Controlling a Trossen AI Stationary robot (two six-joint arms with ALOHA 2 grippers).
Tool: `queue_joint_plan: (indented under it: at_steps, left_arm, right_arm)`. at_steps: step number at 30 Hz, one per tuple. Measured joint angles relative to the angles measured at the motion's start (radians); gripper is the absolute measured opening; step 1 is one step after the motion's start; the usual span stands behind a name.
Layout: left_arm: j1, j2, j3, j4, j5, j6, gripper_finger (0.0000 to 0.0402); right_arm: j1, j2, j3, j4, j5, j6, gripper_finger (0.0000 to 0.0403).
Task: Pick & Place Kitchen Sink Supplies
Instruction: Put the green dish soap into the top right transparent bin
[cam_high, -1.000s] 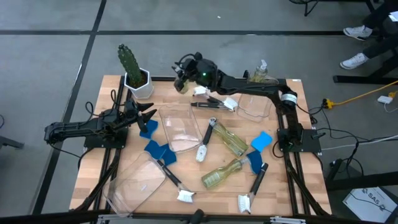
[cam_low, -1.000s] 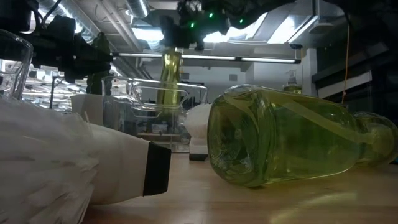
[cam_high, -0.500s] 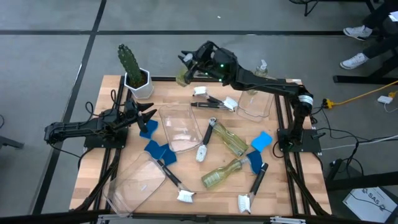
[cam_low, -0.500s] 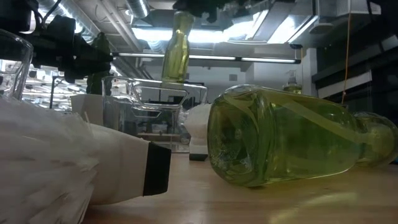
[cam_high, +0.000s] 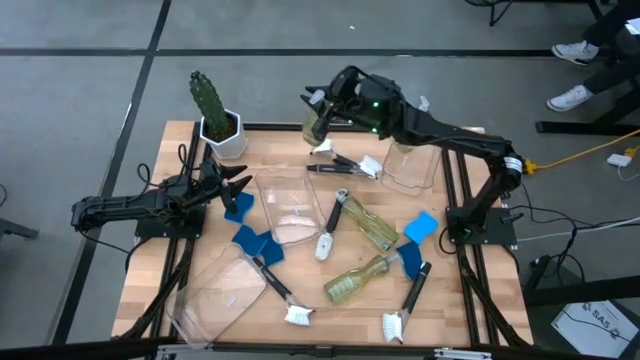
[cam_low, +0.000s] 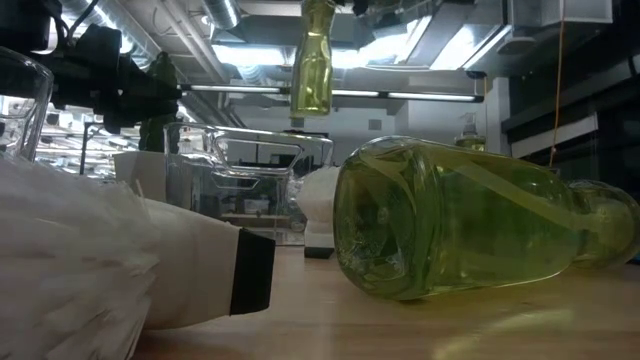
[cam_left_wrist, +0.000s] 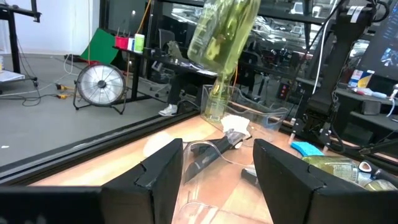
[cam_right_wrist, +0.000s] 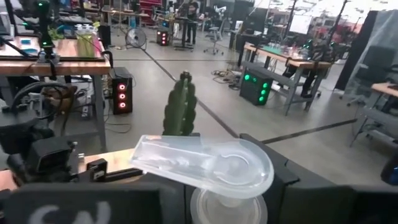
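My right gripper (cam_high: 327, 108) is high above the table's far edge, shut on a clear pump bottle of yellowish-green soap (cam_low: 313, 60). The left wrist view shows that bottle (cam_left_wrist: 224, 31) in the air. Two more soap bottles (cam_high: 372, 228) (cam_high: 358, 280) lie on their sides mid-table. Blue sponges (cam_high: 421, 226) (cam_high: 255, 243) and black-handled brushes (cam_high: 332, 225) (cam_high: 275, 285) lie flat around them. My left gripper (cam_high: 238, 186) waits open at the table's left, well above a blue sponge (cam_high: 238, 207). My right gripper pinches the soap bottle at its neck (cam_right_wrist: 227, 208), just under the clear pump head (cam_right_wrist: 205, 165), between its two fingers (cam_right_wrist: 93, 205). The fingers come roughly level from the table's right. The bottle hangs below them, nearly upright and lifted clear of the table.
Three clear bins lie on the table: one mid-table (cam_high: 290, 205), one at the near left (cam_high: 215, 290), one at the far right (cam_high: 410, 170) with a soap bottle (cam_high: 418, 115) standing in it. A potted cactus (cam_high: 212, 110) stands at the far left corner.
My right gripper has carried the soap bottle upward and toward the table's right along the far edge. The bottle has stayed hanging below the fingers throughout, lifted higher than before.
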Motion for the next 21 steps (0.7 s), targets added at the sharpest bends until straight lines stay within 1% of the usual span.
queue_joint_plan:
  at_steps: [3, 8, 17, 21]
  left_arm:
    - [0.000, 0.000, 0.000, 0.000, 0.000, 0.000, 0.0189]
    - [0.000, 0.000, 0.000, 0.000, 0.000, 0.000, 0.0189]
    - [0.000, 0.000, 0.000, 0.000, 0.000, 0.000, 0.0190]
    - [0.000, 0.000, 0.000, 0.000, 0.000, 0.000, 0.0190]
  right_arm:
    - [-0.001, -0.022, 0.000, 0.000, 0.006, -0.003, 0.0100]
    - [0.000, -0.041, 0.000, -0.012, 0.051, -0.031, 0.0100]
    - [-0.023, -0.097, 0.000, -0.009, 0.050, -0.045, 0.0100]
    - [-0.039, -0.136, 0.000, -0.044, 0.052, -0.053, 0.0100]
